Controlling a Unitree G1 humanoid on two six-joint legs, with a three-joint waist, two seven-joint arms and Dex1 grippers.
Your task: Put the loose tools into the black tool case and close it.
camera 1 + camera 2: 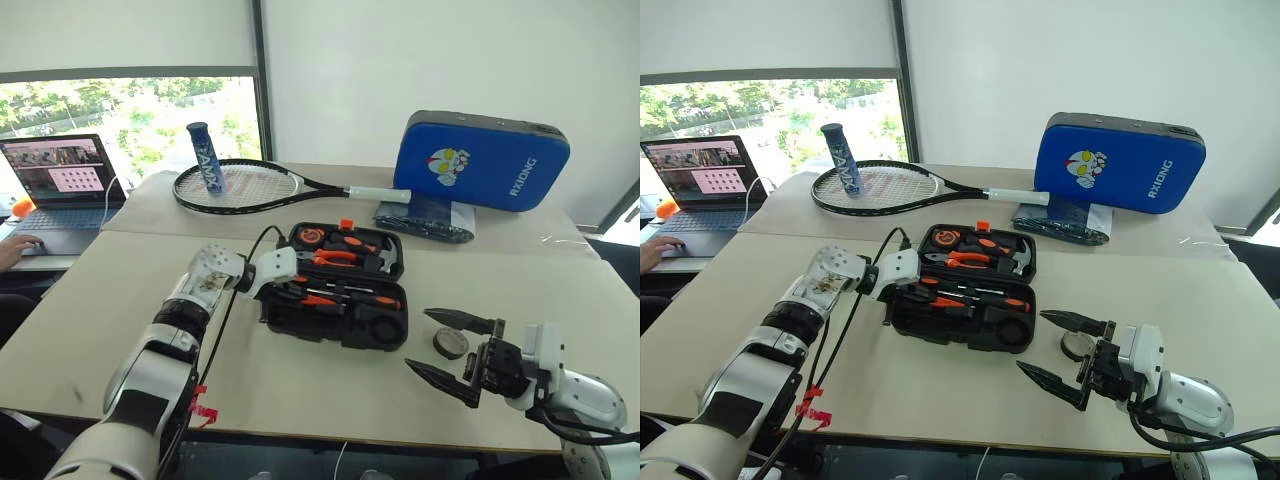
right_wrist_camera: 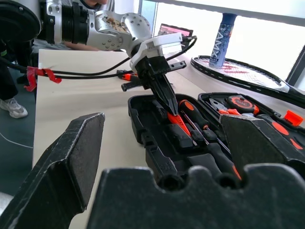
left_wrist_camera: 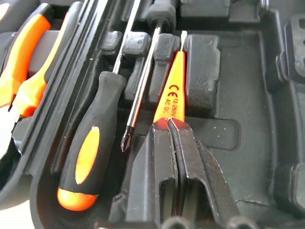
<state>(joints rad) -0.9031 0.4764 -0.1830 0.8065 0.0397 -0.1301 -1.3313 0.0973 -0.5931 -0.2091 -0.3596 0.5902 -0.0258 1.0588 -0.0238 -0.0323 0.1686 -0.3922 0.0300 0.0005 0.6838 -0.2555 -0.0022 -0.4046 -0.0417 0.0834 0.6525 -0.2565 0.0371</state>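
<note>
Left arm extended forward and inward, wrist bent toward robot's right, left gripper (image 2: 167, 106) angled downward, fingers (image 3: 164, 157) pressed together, tips pinching end of slim orange tester screwdriver (image 3: 172, 93). Right arm held low at robot's right, forearm level, right gripper (image 1: 450, 352) pointing forward and toward robot's left, roughly level, its two black fingers (image 1: 458, 320) spread wide apart, nothing between them
</note>
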